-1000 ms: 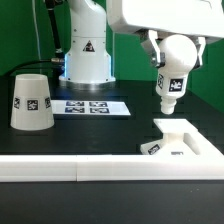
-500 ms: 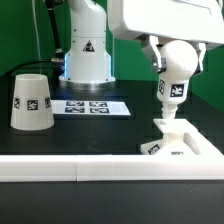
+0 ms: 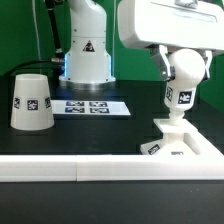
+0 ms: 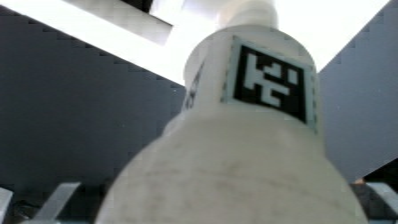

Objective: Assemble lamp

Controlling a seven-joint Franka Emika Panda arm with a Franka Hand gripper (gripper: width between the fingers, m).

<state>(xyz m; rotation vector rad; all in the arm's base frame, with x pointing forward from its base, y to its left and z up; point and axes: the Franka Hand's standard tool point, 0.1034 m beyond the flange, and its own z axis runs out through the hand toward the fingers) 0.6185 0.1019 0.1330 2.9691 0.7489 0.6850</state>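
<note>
White plastic ball-topped bulb (image 3: 179,97) upright, neck foot meeting raised centre of flat square stepped white base (image 3: 190,148); full seating cannot be confirmed. Pincer (image 3: 184,70) clamped on bulb's ball top. Tapered white cup-shaped shade (image 3: 32,102) well apart on black counter (image 3: 100,135), unfitted. Judged: bulb step underway, shade outstanding.

White bulb (image 3: 181,93) upright, neck at square base (image 3: 192,148); cup-shaped shade (image 3: 32,103) well apart
</note>
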